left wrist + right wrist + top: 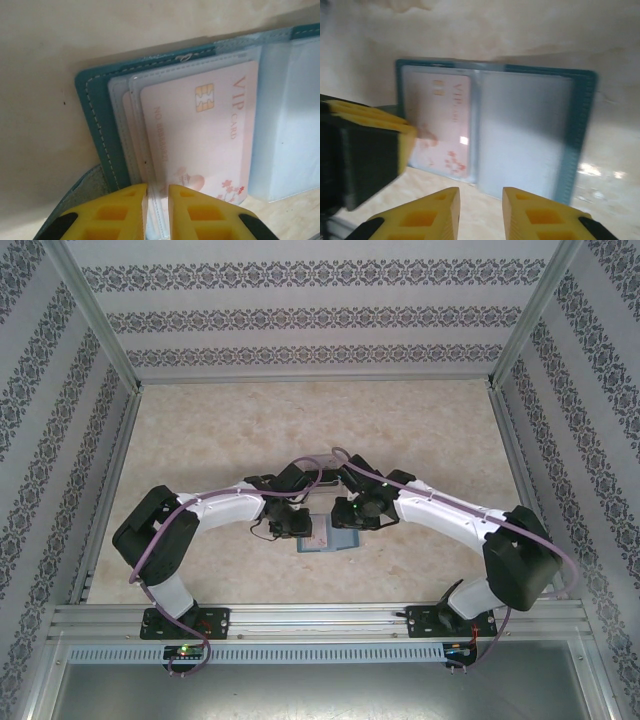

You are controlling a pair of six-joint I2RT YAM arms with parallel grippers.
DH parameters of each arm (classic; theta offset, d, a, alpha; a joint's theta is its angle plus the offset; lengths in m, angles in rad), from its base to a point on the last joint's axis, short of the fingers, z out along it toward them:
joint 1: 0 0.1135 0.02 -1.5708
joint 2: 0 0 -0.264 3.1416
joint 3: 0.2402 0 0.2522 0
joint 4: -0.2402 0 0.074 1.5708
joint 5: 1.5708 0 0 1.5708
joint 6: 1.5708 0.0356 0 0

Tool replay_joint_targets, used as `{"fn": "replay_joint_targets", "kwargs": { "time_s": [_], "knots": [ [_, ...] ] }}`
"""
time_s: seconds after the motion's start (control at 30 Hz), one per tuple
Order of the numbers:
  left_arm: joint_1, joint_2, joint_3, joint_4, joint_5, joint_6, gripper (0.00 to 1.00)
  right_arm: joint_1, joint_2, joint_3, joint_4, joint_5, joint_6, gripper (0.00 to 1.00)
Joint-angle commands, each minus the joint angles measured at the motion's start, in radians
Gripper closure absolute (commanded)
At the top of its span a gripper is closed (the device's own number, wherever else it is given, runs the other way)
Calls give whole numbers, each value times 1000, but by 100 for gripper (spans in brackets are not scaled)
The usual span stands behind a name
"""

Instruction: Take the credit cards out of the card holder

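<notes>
The teal card holder (335, 543) lies open on the table between both arms. Its stitched cover (95, 115) carries fanned clear sleeves. A pale pink credit card (200, 140) marked VIP, with a gold chip, sits in the top left sleeve. My left gripper (158, 192) is closed to a narrow gap on that sleeve's near edge, at the card's corner. In the right wrist view the holder (580, 130) shows both panels, the card (442, 125) on the left and a cloudy panel on the right. My right gripper (481, 197) is open just short of the holder's near edge, touching nothing.
The holder's grey-teal side tab (75, 195) pokes out beside the left fingers. The beige marbled tabletop (300, 430) stretches away behind the arms. Patterned walls (40, 440) and a metal rail (320, 618) enclose it. The two grippers (298, 530) (352, 522) are close together.
</notes>
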Motion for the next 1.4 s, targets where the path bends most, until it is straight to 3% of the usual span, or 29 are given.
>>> {"fn": "replay_joint_targets", "kwargs": {
  "time_s": [0.0,0.2,0.43,1.37],
  "knots": [
    [12,-2,-15,29,8,-5,81,-5,45,2,131,-134,57,73],
    [15,8,-17,17,0,8,82,-7,135,-7,235,-186,90,81],
    [17,11,-13,0,-10,16,84,-9,212,-16,276,-193,89,82],
    [17,2,3,-52,-39,26,84,-10,246,-28,181,-71,25,76]
  ]
}}
